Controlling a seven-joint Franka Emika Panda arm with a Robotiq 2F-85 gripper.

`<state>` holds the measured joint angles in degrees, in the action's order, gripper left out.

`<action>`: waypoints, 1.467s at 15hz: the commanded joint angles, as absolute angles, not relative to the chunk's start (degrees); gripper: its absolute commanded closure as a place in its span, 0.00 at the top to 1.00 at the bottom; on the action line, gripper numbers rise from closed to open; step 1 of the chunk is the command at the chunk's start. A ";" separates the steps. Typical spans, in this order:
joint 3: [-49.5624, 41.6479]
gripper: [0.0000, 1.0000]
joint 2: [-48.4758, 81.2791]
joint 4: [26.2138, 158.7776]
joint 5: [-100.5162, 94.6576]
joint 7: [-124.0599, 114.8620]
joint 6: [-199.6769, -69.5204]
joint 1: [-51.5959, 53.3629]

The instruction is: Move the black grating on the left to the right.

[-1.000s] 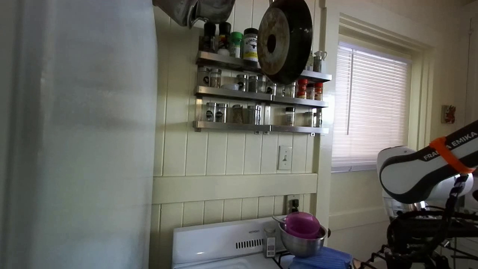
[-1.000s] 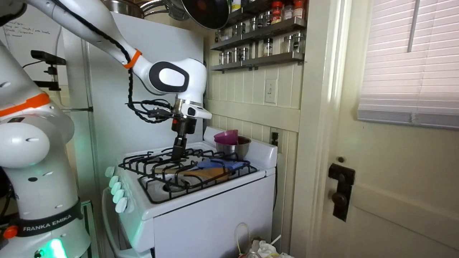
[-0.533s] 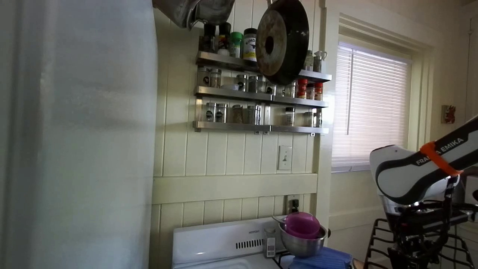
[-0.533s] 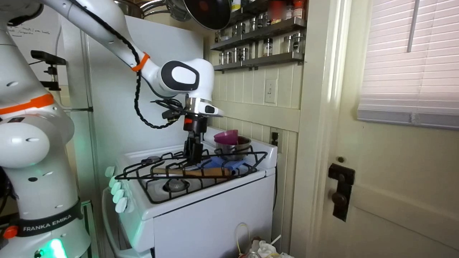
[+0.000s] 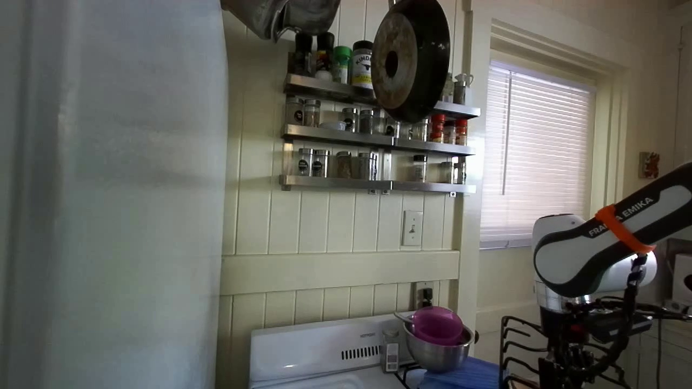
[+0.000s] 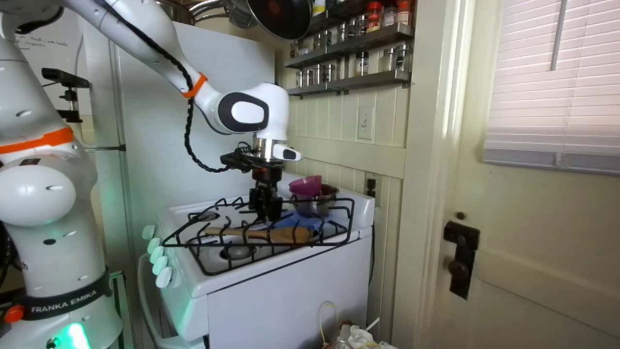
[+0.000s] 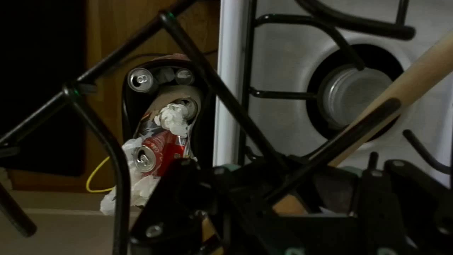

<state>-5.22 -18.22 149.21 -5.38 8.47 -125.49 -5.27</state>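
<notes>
A utensil (image 6: 280,235) lies on the stove (image 6: 290,286) beneath the grating (image 7: 230,102), a bowl (image 5: 438,357) behind.

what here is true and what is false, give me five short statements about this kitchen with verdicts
1. The end effector holds the black grating. True.
2. The spice jars stand on the floor. False: they stand on the wall shelves.
3. The purple bowl sits in the steel bowl. True.
4. The window covering is pulled up. False: the blind is lowered in both exterior views.
5. A wooden utensil lies on the stove, below the black grating. True.
</notes>
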 commanded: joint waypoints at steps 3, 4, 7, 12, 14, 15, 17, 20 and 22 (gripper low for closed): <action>-5.47 0.00 -17.15 148.62 -0.93 13.97 -125.33 -2.22; -5.31 0.00 -16.79 148.61 -1.02 14.21 -125.23 -1.99; -5.55 0.00 -15.59 148.67 -0.94 14.28 -125.36 -1.85; -6.37 0.00 -13.19 147.81 0.27 14.13 -125.37 -2.49; -6.55 0.00 -12.17 147.07 0.26 13.82 -125.22 -2.76; -6.66 0.00 -11.87 146.82 0.24 13.83 -125.13 -2.94; -6.98 0.00 -10.90 145.98 0.03 13.86 -125.06 -3.35; -6.91 0.00 -9.20 144.12 0.11 13.31 -124.88 -3.45; -6.64 0.00 -7.55 142.37 0.33 13.23 -124.61 -3.27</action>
<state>-7.00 -9.31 145.75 -1.25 12.80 -125.58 -3.25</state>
